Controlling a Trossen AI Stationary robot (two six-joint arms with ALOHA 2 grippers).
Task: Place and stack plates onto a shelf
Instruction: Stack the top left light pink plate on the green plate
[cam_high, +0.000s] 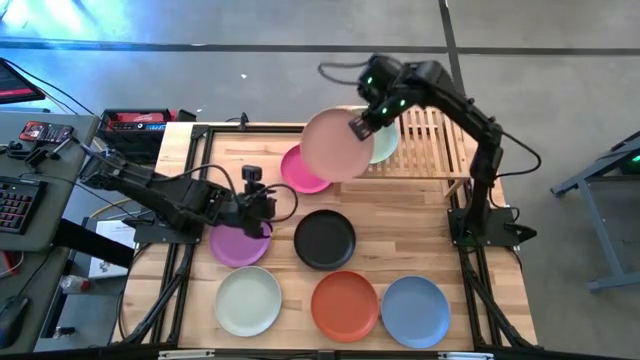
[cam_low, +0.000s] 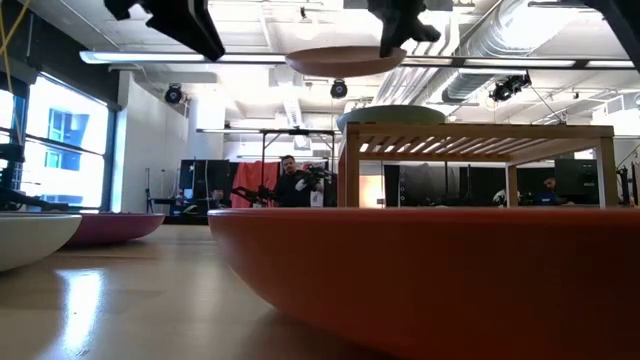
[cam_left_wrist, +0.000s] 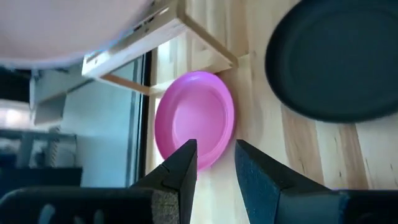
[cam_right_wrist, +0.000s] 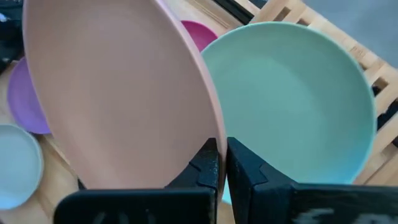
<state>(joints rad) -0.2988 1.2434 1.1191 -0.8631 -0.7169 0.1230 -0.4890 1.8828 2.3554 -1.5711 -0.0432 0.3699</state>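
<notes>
Right claw (cam_right_wrist: 222, 163) pinching pale pink plate (cam_high: 337, 145) aloft (left claw (cam_left_wrist: 214, 163) part open, raised)

Pale pink plate (cam_high: 337, 145) up in the air, upper centre of high view, rim pinched in right claw (cam_high: 358, 127), overlapping left edge of bamboo shelf (cam_high: 435, 140). Sage green plate (cam_high: 386, 145) lies on shelf, partly hidden. On counter: magenta plate (cam_high: 300, 172) just left of shelf, purple (cam_high: 238, 245), black (cam_high: 325, 240) mid; off-white (cam_high: 248, 301), orange-red (cam_high: 345, 305), blue (cam_high: 415, 311) along bottom row.
</notes>
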